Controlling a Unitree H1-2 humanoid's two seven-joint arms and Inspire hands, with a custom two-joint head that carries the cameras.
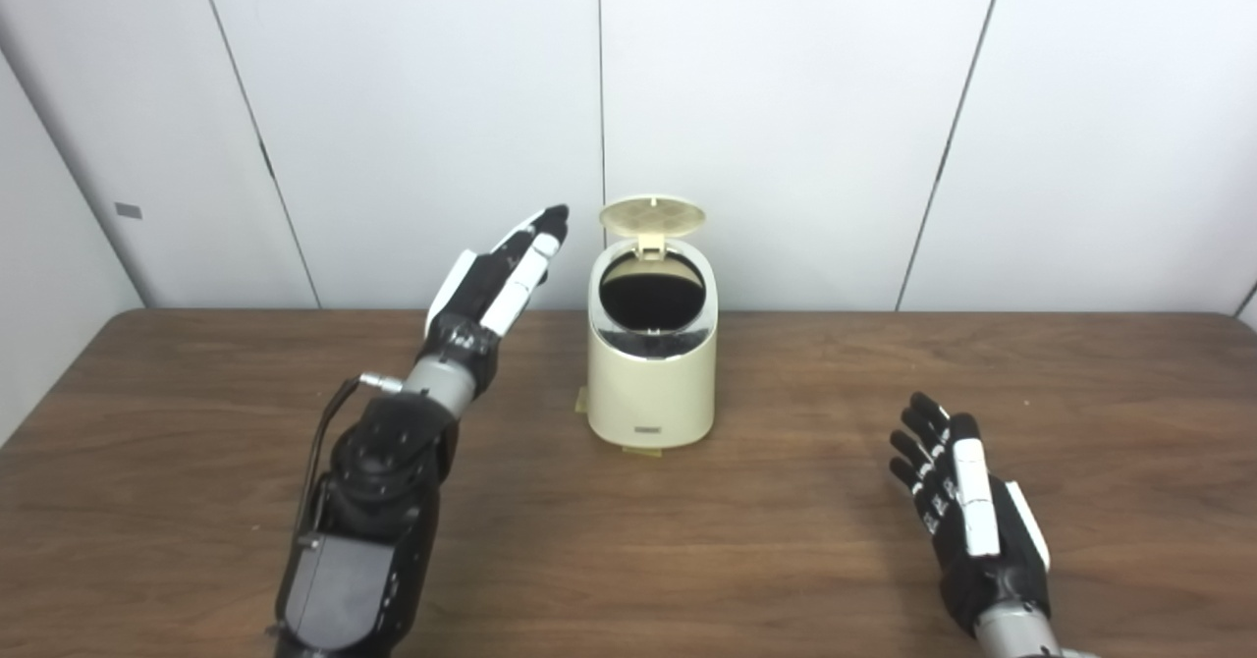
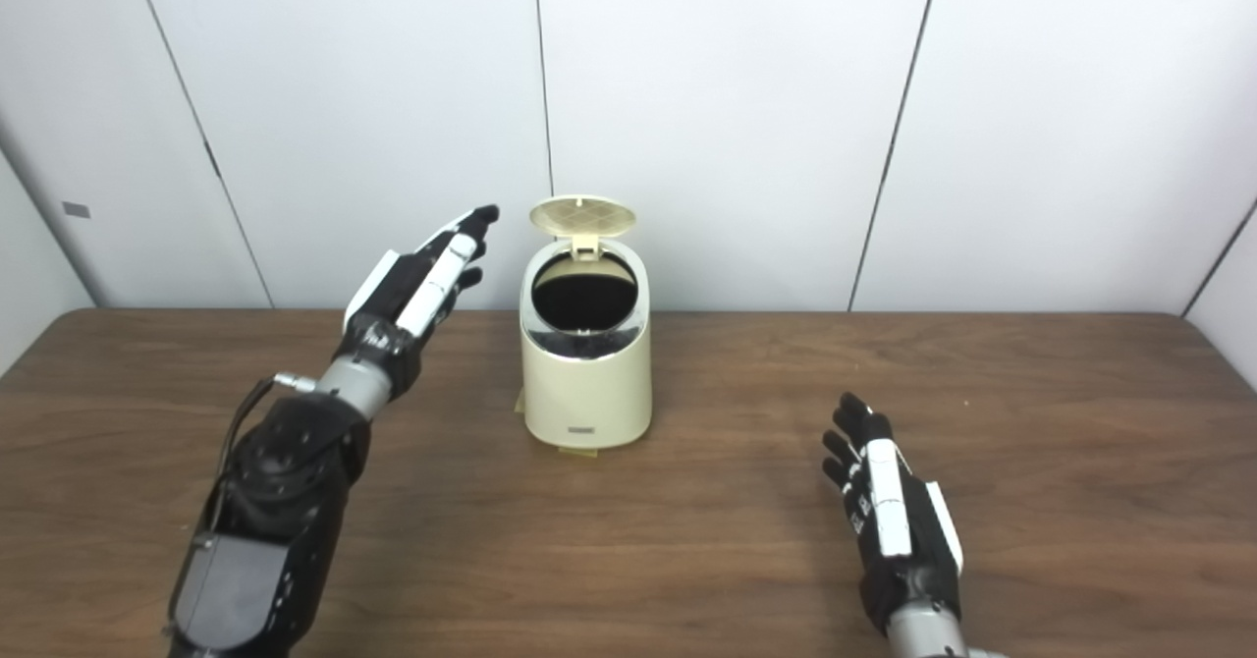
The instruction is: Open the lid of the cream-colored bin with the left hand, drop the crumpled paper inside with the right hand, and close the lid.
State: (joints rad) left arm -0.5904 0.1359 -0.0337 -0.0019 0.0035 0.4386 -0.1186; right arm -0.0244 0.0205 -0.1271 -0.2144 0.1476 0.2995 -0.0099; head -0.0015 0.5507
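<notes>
Right hand (image 1: 967,511) spread, empty, left hand (image 1: 501,280) flat beside bin (image 1: 652,363), lid (image 1: 651,214) seemingly upright.

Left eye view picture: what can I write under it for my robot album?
Cream bin on the table, lid up; left hand raised beside it, right hand open, empty.

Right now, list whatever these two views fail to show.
- Bin interior: both views show only black through the opening under the raised lid; whether the paper lies inside cannot be told.
- Crumpled paper: in neither view.
- Right hand palm: faces sideways.
- Left hand fingers overlap; both arms cut off by the bottom edge.
</notes>
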